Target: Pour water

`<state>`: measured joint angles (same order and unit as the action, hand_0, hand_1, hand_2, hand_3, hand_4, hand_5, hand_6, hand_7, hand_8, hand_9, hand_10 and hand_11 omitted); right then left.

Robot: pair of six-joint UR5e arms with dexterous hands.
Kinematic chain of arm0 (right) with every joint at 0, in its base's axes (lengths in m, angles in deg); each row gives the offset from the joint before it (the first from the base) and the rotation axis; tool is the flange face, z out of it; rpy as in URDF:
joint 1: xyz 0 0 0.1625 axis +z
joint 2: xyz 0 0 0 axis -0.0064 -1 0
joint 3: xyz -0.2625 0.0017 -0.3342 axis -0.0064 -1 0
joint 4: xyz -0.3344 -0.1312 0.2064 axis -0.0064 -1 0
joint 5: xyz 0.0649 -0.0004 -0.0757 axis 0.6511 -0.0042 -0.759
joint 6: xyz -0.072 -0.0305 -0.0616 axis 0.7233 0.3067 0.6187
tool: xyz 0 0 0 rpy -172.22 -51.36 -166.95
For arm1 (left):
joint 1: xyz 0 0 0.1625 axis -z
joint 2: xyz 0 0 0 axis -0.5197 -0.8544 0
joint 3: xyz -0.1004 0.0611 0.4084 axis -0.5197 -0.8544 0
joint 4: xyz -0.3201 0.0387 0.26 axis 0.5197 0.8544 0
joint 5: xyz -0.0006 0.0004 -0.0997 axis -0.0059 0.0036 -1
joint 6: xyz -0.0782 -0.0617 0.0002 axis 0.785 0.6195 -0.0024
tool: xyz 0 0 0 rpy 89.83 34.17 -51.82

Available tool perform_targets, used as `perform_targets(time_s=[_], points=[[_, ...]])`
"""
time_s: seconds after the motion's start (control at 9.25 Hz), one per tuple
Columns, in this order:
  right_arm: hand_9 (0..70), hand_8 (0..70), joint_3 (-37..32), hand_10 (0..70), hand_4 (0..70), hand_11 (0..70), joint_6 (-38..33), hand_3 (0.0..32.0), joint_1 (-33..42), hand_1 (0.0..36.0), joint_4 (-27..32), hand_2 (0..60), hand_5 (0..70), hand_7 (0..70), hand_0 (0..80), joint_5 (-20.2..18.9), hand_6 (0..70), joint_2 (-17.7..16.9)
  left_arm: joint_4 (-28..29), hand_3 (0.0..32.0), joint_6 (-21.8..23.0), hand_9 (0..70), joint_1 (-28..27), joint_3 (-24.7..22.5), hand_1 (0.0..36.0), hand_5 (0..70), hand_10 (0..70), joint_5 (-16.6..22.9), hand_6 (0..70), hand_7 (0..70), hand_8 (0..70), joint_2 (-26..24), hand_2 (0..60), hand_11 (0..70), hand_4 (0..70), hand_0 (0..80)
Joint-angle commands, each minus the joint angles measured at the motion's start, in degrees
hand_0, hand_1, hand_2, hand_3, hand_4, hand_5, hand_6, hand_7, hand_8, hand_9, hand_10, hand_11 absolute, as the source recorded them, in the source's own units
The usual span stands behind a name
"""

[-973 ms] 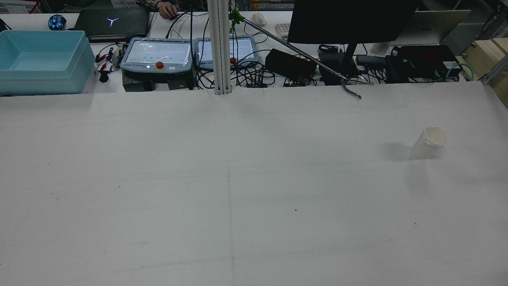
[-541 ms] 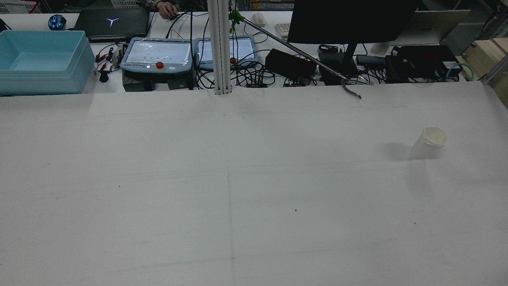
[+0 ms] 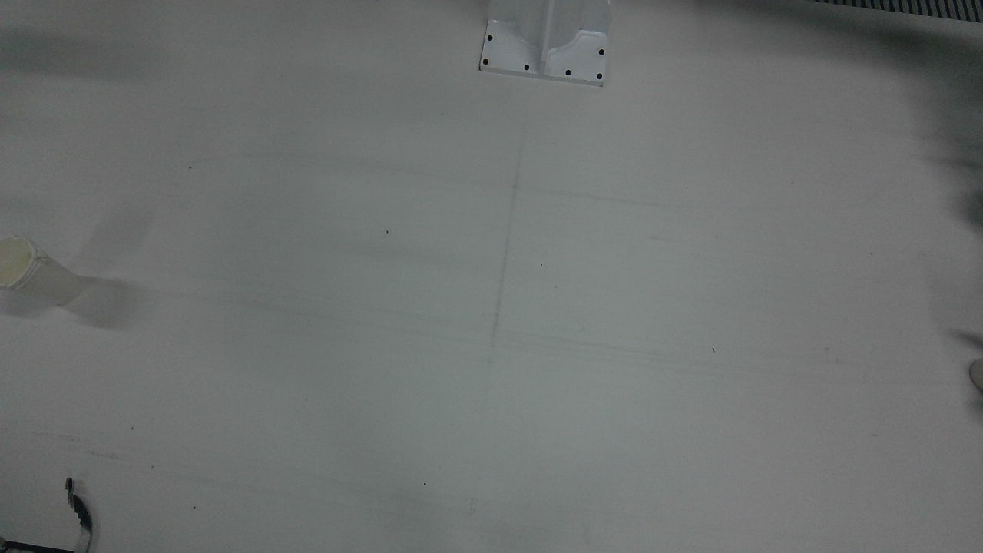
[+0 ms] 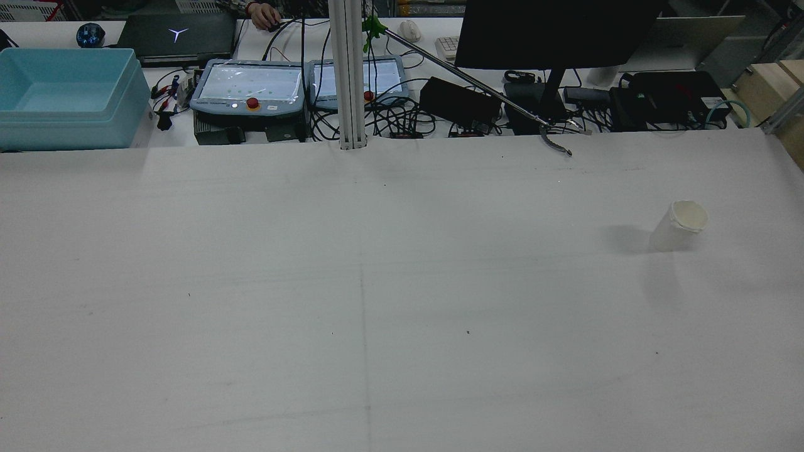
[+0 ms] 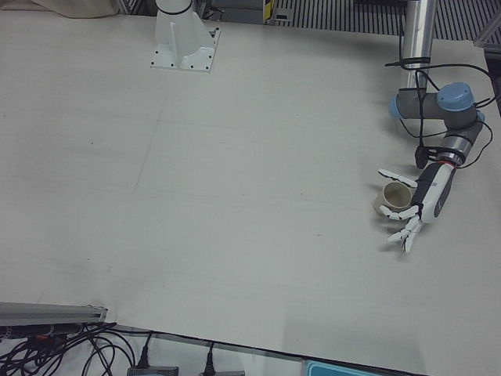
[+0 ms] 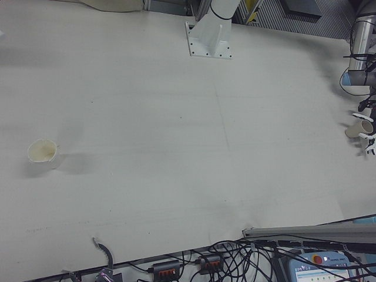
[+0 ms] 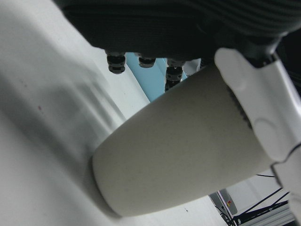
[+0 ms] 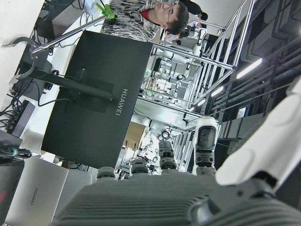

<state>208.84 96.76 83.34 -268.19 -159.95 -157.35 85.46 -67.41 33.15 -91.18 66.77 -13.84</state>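
At the right of the frame my left hand (image 5: 412, 205) spread wide around the near cup (image 5: 393, 199) (not yet gripped); next I judged to close, lift and carry it to the far cup (image 6: 42, 151). My right hand was open and empty.

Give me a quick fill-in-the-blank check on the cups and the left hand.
1. The white paper cup on the right arm's half of the table stands ____.
2. The left hand is beside the beige paper cup with its fingers ____.
3. Paper cups on the table number ____.
Missing words: upright; spread; two.
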Motion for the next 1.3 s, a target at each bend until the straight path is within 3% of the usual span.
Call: perform_targets(time_s=[0.0,0.11,0.22,0.43,0.65,0.86,0.97,1.19], points=[[4.5,2.7,0.00,0.9,3.8,1.6,0.03,0.0,0.00,4.1,0.00,6.0,67.9,15.0,37.2,0.03,5.9,-0.14,-1.35,0.0,1.18,5.5,-0.03,-0.21,13.6,70.0,6.5,-0.52,15.7,26.3,5.1,-0.11,5.0,10.1,70.0,57.7],[4.5,2.7,0.00,0.9,3.9,1.6,0.03,0.0,0.00,4.1,0.00,5.8,67.3,15.0,37.2,0.03,5.8,-0.14,-1.35,0.0,2.05,7.1,-0.03,-0.21,32.1,70.0,8.4,-1.39,17.2,27.8,6.8,-0.11,32.3,14.3,70.0,80.0],[4.8,2.9,0.00,0.8,3.8,1.4,0.03,0.0,0.00,4.1,0.00,5.8,68.4,15.3,37.3,0.11,6.0,-0.14,-1.44,0.0,3.63,7.6,-0.03,-0.21,36.0,70.0,9.0,-2.01,17.7,28.7,7.2,-0.11,60.0,15.4,70.0,80.0],[4.8,3.1,-1.40,1.2,3.0,2.2,-0.06,0.0,0.00,5.0,0.35,7.6,66.3,15.0,37.9,-0.06,6.0,0.03,-5.19,0.0,10.55,7.6,-0.03,-2.91,36.0,70.0,9.4,-2.01,17.9,29.6,7.1,-0.02,60.0,16.3,70.0,80.0],[5.0,4.4,-11.80,1.9,4.3,3.6,0.46,0.0,-0.44,9.9,6.19,13.8,54.5,12.9,43.3,0.03,7.1,0.99,-12.31,0.0,16.01,6.9,-0.03,-8.97,36.0,70.0,8.6,-2.01,16.9,29.7,6.4,0.07,60.0,15.2,70.0,80.0],[4.5,4.5,-35.03,3.3,5.1,5.9,0.64,0.0,-1.84,11.6,25.91,16.0,25.9,10.1,44.8,-0.06,6.9,4.32,-16.63,0.0,19.44,6.8,-0.03,-12.50,36.0,70.0,8.1,-2.01,17.1,30.0,6.3,0.07,60.0,14.4,70.0,80.0],[5.5,5.1,-44.12,2.8,7.5,5.2,1.08,0.0,-4.28,13.2,30.63,17.9,33.9,12.3,46.1,0.03,8.6,7.65,-17.17,0.0,21.03,6.8,-0.03,-12.78,36.0,70.0,8.2,-2.01,17.2,30.1,6.3,0.07,60.0,14.5,70.0,80.0],[6.6,6.0,-57.34,1.3,10.3,3.3,6.07,0.0,-9.73,17.2,31.46,20.2,48.7,16.7,49.0,0.29,11.0,15.99,-21.64,0.0,21.30,6.8,-0.03,-17.51,36.0,70.0,8.2,-1.93,17.4,30.2,6.4,-0.02,60.0,14.6,70.0,80.0]])
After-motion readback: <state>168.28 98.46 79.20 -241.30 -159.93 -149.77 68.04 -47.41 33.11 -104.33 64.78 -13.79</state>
